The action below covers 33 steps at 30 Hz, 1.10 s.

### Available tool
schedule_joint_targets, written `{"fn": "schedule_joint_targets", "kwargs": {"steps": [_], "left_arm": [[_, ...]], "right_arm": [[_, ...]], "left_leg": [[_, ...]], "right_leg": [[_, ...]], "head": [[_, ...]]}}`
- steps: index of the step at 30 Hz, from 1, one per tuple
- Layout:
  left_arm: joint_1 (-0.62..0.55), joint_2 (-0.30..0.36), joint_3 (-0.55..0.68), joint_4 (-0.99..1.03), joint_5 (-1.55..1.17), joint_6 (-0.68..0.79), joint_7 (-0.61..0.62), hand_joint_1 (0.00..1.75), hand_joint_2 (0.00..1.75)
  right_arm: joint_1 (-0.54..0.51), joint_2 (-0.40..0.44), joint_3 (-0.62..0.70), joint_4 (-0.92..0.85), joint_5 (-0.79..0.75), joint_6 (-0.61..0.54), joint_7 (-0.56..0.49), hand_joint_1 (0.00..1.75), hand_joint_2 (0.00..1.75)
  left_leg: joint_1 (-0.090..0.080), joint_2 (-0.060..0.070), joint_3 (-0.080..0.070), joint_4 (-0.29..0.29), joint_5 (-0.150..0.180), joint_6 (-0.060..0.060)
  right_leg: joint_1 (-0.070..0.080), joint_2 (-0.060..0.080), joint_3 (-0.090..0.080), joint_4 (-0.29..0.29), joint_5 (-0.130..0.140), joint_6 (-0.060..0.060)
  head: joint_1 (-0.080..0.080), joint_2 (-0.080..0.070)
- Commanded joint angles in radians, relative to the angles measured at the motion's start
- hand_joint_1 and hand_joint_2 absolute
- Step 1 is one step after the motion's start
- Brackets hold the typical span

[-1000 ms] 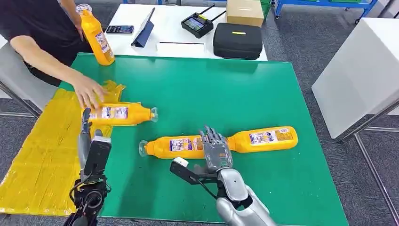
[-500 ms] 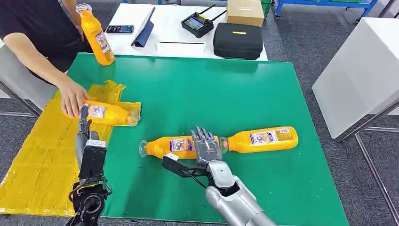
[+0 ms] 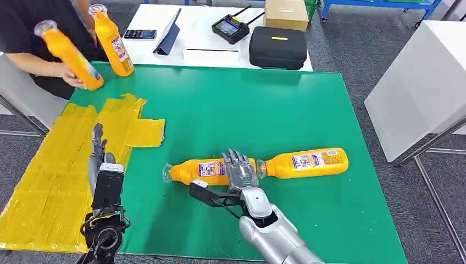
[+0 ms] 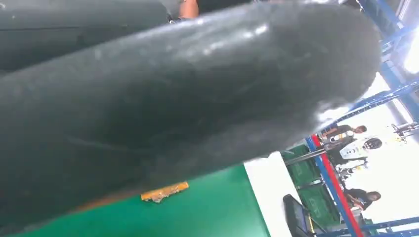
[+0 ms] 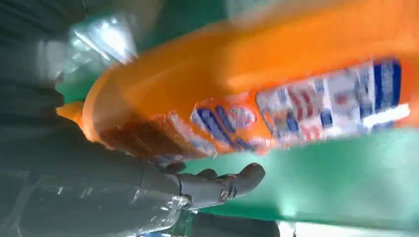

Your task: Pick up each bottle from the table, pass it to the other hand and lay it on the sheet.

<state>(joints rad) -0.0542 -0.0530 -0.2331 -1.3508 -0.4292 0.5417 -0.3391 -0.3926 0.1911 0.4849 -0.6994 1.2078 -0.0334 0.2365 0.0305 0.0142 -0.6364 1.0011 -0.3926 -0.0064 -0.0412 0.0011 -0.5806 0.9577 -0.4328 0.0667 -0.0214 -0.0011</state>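
Note:
Two orange bottles lie on the green table. The nearer one points its cap left; the other lies to its right. My right hand rests its fingers over the base end of the nearer bottle, with the thumb stretched out apart on the near side. In the right wrist view that bottle sits close against the palm, thumb off it. My left hand stands upright with straight fingers and holds nothing, over the edge of the yellow sheet.
A person at the far left holds up one orange bottle; another bottle stands upright at the table's far left corner. Behind lie a black case, a controller and a box. A white cabinet stands right.
The person took the bottle off the yellow sheet and lifted it away to the far left. My right hand shifted left onto the nearer bottle's base. My left hand drew back slightly.

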Motion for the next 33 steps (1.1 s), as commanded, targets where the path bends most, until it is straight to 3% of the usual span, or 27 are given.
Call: {"fn": "schedule_joint_targets", "kwargs": {"steps": [1, 6, 7, 15, 19, 23, 24, 29, 33], "left_arm": [[-0.059, -0.014, -0.003, 0.033, 0.009, -0.02, 0.017, 0.0, 0.0], [-0.052, -0.005, 0.007, 0.054, 0.052, -0.034, 0.026, 0.0, 0.0], [-0.038, -0.003, 0.02, 0.04, 0.202, -0.149, 0.036, 0.0, 0.0], [-0.053, 0.017, 0.008, 0.068, 0.27, -0.174, 0.013, 0.0, 0.0], [-0.015, 0.009, 0.024, 0.014, 0.318, -0.216, 0.029, 0.0, 0.0], [0.045, 0.013, 0.048, -0.075, 0.339, -0.246, 0.026, 0.0, 0.0], [0.058, 0.015, 0.048, -0.092, 0.362, -0.271, 0.022, 0.0, 1.75], [0.086, 0.032, 0.011, -0.097, 0.617, -0.482, 0.042, 0.0, 1.75], [0.089, 0.032, 0.001, -0.096, 0.632, -0.493, 0.044, 0.0, 1.75]], "right_arm": [[-0.08, 0.035, -0.003, 0.303, -0.053, 0.195, -0.014, 1.75, 1.75], [-0.068, 0.022, 0.001, 0.269, -0.071, 0.192, -0.018, 1.75, 1.75], [-0.064, 0.018, -0.002, 0.232, -0.081, 0.162, -0.03, 1.75, 1.75], [-0.029, -0.021, 0.008, 0.083, -0.102, 0.189, 0.008, 1.75, 1.75], [0.012, -0.025, -0.039, -0.008, -0.147, 0.054, -0.013, 1.75, 1.75], [0.079, -0.031, -0.078, -0.224, -0.302, -0.046, -0.12, 1.75, 1.75], [0.103, -0.028, -0.096, -0.295, -0.382, -0.058, -0.172, 1.75, 1.75], [0.217, -0.044, -0.116, -0.548, -0.809, -0.029, -0.333, 1.75, 1.75], [0.229, -0.053, -0.103, -0.565, -0.84, -0.04, -0.343, 1.75, 1.75]], "left_leg": [[0.0, -0.002, 0.002, 0.0, 0.0, 0.001], [0.0, -0.006, 0.011, -0.002, 0.0, 0.002], [0.0, -0.005, 0.012, -0.002, -0.001, 0.001], [0.0, -0.004, 0.014, -0.002, -0.002, 0.001], [0.0, -0.004, 0.014, -0.002, -0.002, 0.001], [0.0, -0.001, 0.011, 0.0, -0.002, 0.0], [0.0, -0.001, 0.011, 0.0, -0.003, 0.001], [0.0, -0.002, 0.006, 0.0, -0.003, 0.0], [-0.001, -0.003, 0.006, 0.0, -0.003, 0.001]], "right_leg": [[0.0, -0.002, 0.002, 0.0, 0.0, -0.003], [0.0, -0.005, 0.008, -0.002, -0.002, -0.007], [0.001, -0.005, 0.002, -0.002, -0.003, -0.006], [0.0, -0.003, 0.006, -0.002, -0.003, -0.007], [0.0, -0.004, 0.012, -0.002, -0.003, -0.006], [0.0, -0.001, 0.01, -0.001, -0.003, -0.005], [0.0, -0.001, 0.01, 0.0, -0.003, -0.006], [0.0, -0.002, 0.006, 0.001, -0.003, -0.005], [0.0, -0.002, 0.006, 0.0, -0.004, -0.006]], "head": [[0.0, 0.0], [0.0, 0.0], [0.0, 0.0], [0.0, 0.0], [0.0, 0.0], [0.0, 0.0], [0.0, 0.0], [0.0, 0.0], [0.0, 0.0]]}}
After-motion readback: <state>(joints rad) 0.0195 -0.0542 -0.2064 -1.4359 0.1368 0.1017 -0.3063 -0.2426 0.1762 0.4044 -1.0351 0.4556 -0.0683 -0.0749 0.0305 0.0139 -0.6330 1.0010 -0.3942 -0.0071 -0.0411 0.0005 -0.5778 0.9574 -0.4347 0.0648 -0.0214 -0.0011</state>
